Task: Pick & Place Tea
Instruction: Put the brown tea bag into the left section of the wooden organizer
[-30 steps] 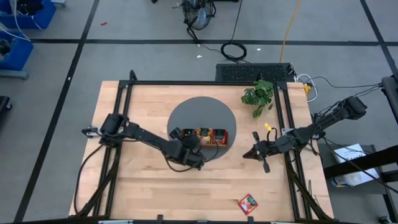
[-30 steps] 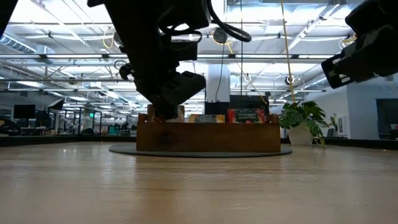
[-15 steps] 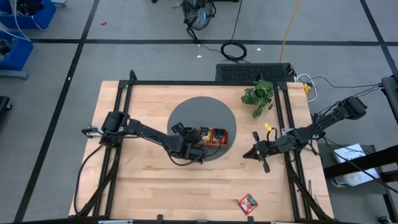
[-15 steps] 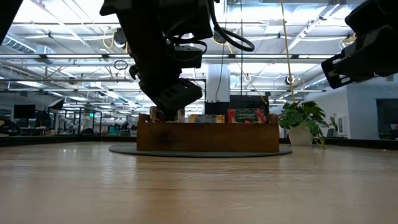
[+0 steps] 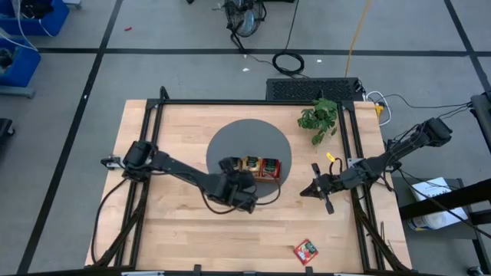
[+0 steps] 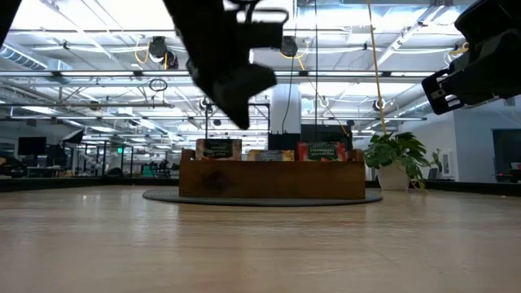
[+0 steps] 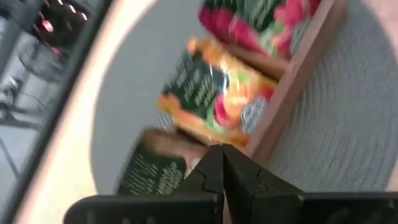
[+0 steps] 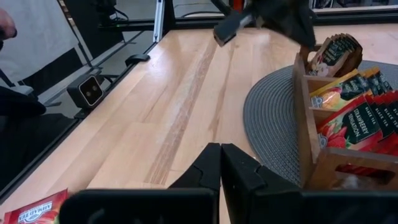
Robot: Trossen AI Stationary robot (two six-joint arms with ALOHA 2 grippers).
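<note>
My left end effector (image 5: 244,201) is hovering just at the near side of the wooden tray (image 5: 274,177), its fingers pressed together on nothing, as the left wrist view shows. My right end effector (image 5: 316,188) is waiting beside the mat (image 5: 222,146), fingers likewise closed and empty, near the right rail of the counter (image 5: 169,230).

The tea is sitting mostly in the tray: a pale packet (image 6: 217,150) in one end compartment, orange packets (image 7: 214,99) in the middle, red ones (image 8: 354,127) at the other end. One loose red packet (image 5: 306,250) is lying well apart on the counter, near its front edge, closer to my right arm.

I am judging that this loose packet is what is left to fetch. To do that well I should be opening the fingers wide before descending, coming straight down over the packet's middle, and pinching an edge since it lies flat. Carrying it, I should be clearing the tray wall and dropping it among the red ones
</note>
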